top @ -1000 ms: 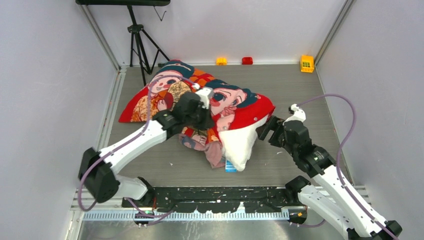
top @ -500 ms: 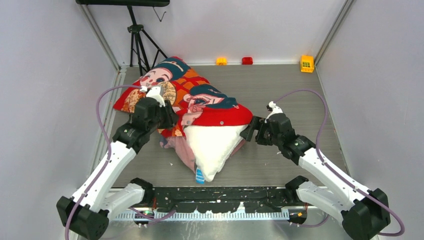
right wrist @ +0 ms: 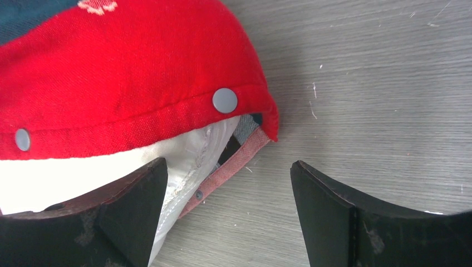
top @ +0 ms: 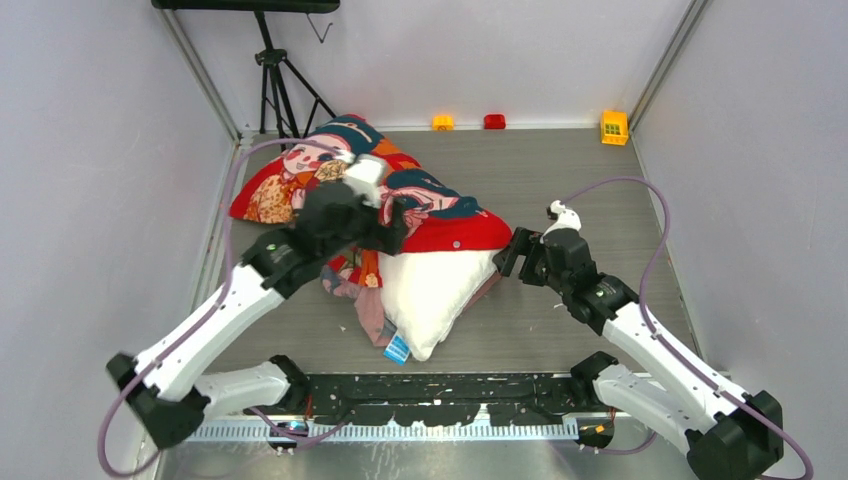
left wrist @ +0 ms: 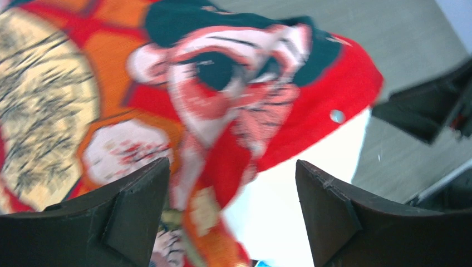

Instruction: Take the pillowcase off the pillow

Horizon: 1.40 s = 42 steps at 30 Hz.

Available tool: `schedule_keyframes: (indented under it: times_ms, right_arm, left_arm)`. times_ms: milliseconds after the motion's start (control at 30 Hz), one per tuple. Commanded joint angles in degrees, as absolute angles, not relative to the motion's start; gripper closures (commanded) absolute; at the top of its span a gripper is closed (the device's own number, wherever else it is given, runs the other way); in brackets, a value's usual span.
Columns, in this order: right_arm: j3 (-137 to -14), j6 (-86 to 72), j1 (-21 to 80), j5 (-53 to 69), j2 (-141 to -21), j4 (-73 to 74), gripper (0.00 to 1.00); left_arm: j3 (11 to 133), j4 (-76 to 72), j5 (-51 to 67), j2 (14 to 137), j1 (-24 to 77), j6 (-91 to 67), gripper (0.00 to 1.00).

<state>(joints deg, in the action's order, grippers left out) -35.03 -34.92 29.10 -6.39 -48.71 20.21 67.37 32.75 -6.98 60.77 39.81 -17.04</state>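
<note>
The red printed pillowcase covers the far part of the white pillow, whose near end sticks out bare with a blue tag. My left gripper hovers open over the case; in the left wrist view nothing sits between its fingers, with the pillowcase and pillow below. My right gripper stands open at the case's right corner. In the right wrist view it straddles bare floor beside the pillowcase hem, its snap button and the pillow.
A black tripod stands at the back left. Small blocks sit along the back wall: yellow, red, and yellow-green. Walls close in on both sides. A black rail runs along the near edge.
</note>
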Motion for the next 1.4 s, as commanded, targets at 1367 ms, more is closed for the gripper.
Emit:
schedule_keyframes:
  times_ms: [1367]
  right_arm:
    - [-33.70, -50.25, 26.16, -7.19, -52.29, 0.99, 0.19]
  left_arm:
    - [82.15, 48.32, -36.42, 90.61, 77.41, -18.80, 0.00]
